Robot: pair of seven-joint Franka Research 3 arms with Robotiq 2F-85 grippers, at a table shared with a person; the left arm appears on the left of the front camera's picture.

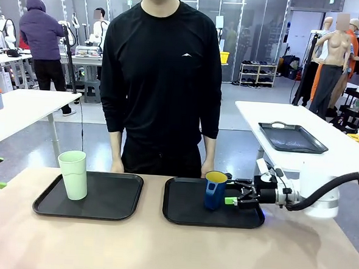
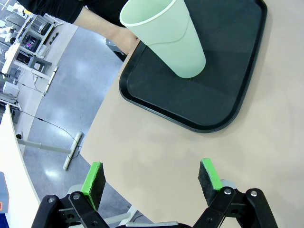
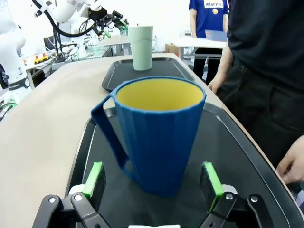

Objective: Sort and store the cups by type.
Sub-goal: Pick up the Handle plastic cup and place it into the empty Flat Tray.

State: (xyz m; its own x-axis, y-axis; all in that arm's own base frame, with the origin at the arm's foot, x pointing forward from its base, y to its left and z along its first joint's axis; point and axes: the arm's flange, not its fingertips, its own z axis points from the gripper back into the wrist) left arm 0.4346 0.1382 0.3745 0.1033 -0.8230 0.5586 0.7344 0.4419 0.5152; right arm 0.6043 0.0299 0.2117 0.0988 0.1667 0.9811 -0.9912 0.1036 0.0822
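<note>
Beige table (image 1: 160,249) fills the bottom of the front frame. Two black trays sit side by side on it at mid-height: left tray (image 1: 111,206) and right tray (image 1: 184,211). Mint-green tumbler (image 1: 73,174) stands upright on the left tray's left part. Dark blue mug (image 1: 215,190), yellow inside, stands upright on the right tray, right of frame centre. Right gripper (image 1: 233,200) reaches in level from the right edge, jaws wide open, just beside the mug, holding nothing. In the right wrist view the mug stands between the green pads (image 3: 93,178), gaps on both sides, handle toward frame left. Left gripper (image 2: 152,183) at bottom of the left wrist view, jaws wide open and empty over bare table, tumbler and tray in the upper part. Person (image 1: 161,78) in black stands behind the trays, hands at the far table edge.
</note>
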